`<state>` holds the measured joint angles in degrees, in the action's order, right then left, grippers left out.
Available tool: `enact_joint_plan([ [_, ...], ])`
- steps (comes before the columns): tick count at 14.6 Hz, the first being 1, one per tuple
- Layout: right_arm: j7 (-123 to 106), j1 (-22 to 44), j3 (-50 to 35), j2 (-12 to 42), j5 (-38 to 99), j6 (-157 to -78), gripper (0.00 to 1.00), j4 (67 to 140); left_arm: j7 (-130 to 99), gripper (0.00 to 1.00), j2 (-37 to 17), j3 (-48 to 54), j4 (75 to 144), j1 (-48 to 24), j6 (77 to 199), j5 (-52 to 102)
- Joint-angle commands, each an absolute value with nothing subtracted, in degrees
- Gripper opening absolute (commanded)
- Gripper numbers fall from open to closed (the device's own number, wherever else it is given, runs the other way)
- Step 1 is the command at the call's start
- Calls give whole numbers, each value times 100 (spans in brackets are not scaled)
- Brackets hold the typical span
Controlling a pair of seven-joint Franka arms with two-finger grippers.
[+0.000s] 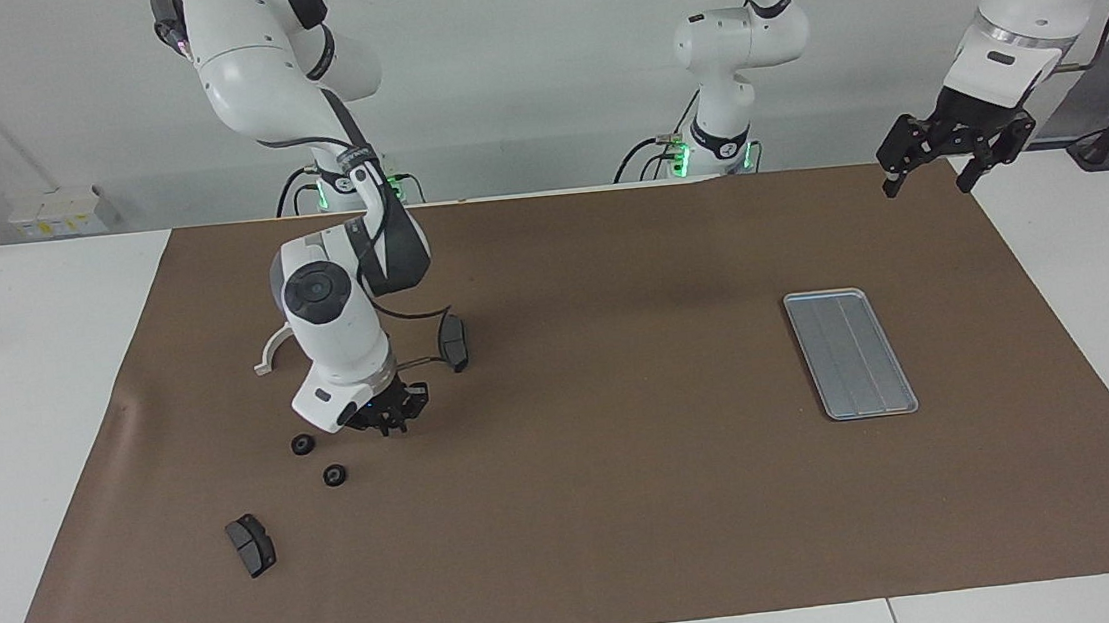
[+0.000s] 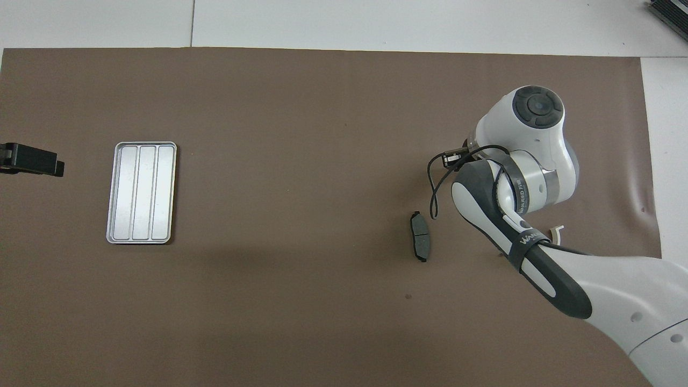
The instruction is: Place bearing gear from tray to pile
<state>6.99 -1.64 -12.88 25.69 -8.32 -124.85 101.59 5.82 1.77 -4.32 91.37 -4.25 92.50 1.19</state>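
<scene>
The silver tray [image 1: 849,353] lies empty on the brown mat toward the left arm's end of the table; it also shows in the overhead view [image 2: 141,192]. Two small black gears [image 1: 302,444] [image 1: 334,475] lie close together on the mat toward the right arm's end. My right gripper [image 1: 388,418] hangs low over the mat just beside them; whether it holds anything is hidden. In the overhead view the right arm covers the gears and that gripper. My left gripper [image 1: 930,182] waits open and empty, raised over the mat's edge; it also shows in the overhead view [image 2: 54,167].
One dark grey brake pad [image 1: 252,544] lies farther from the robots than the gears. Another brake pad [image 1: 454,342] [image 2: 420,236] lies beside the right arm's wrist. A white half-ring bracket [image 1: 272,351] [image 2: 556,232] lies partly under that arm.
</scene>
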Motion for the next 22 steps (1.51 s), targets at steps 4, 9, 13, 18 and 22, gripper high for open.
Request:
enact_joint_plan([
  [4,35,-703,-1362,2189,-791,-12577,4,10942,615,100,299,-448,9246,-448,9237,70],
  [9,79,-703,-1362,2136,-791,-12595,69,10969,606,100,308,-466,9255,-360,9229,70],
  [13,79,-686,-1362,2013,-791,-12411,89,10785,606,100,308,-466,9255,-369,9229,70],
  [18,315,-493,-1371,2013,-782,-11341,88,9706,606,100,308,-466,9246,-369,9237,70],
  [22,448,-457,-1397,1995,-344,-9821,88,8414,606,100,308,-466,9246,-360,9229,70],
])
